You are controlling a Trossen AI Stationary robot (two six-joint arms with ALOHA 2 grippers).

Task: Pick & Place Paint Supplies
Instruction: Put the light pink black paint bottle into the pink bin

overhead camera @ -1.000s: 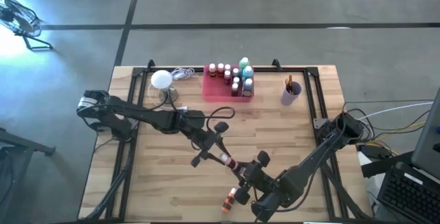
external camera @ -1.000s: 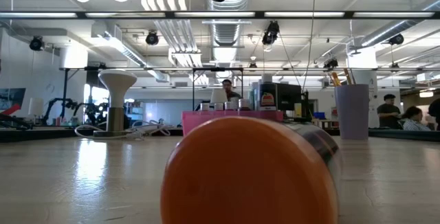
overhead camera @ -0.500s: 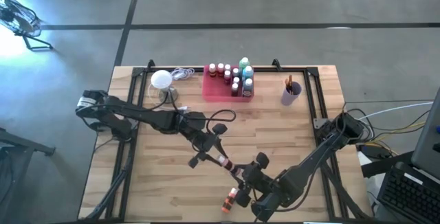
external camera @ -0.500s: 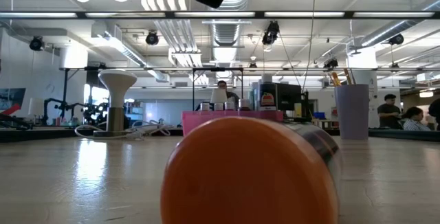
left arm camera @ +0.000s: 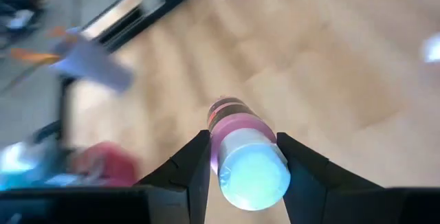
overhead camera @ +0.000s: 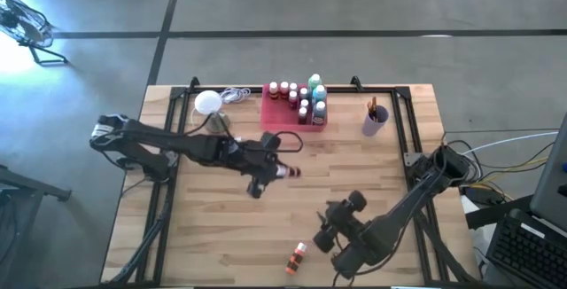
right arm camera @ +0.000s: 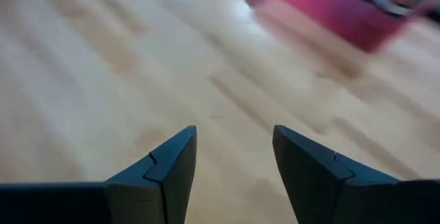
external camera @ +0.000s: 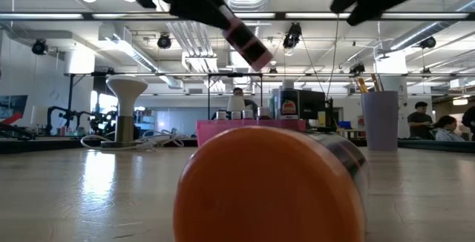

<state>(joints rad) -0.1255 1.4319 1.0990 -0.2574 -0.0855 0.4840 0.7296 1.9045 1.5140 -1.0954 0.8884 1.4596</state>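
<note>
My left gripper (overhead camera: pixel 270 170) hangs over the middle of the table, shut on a small pink bottle (overhead camera: pixel 285 172) with a white cap (left arm camera: pixel 251 172). The low view shows that bottle (external camera: pixel 245 40) high in the air. My right gripper (overhead camera: pixel 343 209) is open over the near right part of the table, and its wrist view (right arm camera: pixel 234 131) shows only bare wood between the fingers. An orange bottle (overhead camera: pixel 297 255) lies on its side near the near edge, its bottom (external camera: pixel 271 186) filling the low view. Several more bottles stand in the pink tray (overhead camera: pixel 275 116) at the far edge. My left gripper pinches the pink bottle between its two fingers (left arm camera: pixel 196 159) at the cap end (left arm camera: pixel 240 148). The bottle lies along the fingers, cap toward the wrist, its body sticking out past the fingertips. It is lifted clear of the table and slants downward (external camera: pixel 252 47).
A purple cup (overhead camera: pixel 375 119) with brushes stands at the far right. A white globe lamp (overhead camera: pixel 208 103) with its cord stands at the far left. Bare wood lies between the tray and the orange bottle. People show in the room beyond the table (external camera: pixel 419 119).
Both grippers met at the pink bottle over the near middle of the table. The bottle is now in my left gripper alone, which has carried it toward the far edge and the tray. My right gripper has come away from it, shifting a little toward the right.
</note>
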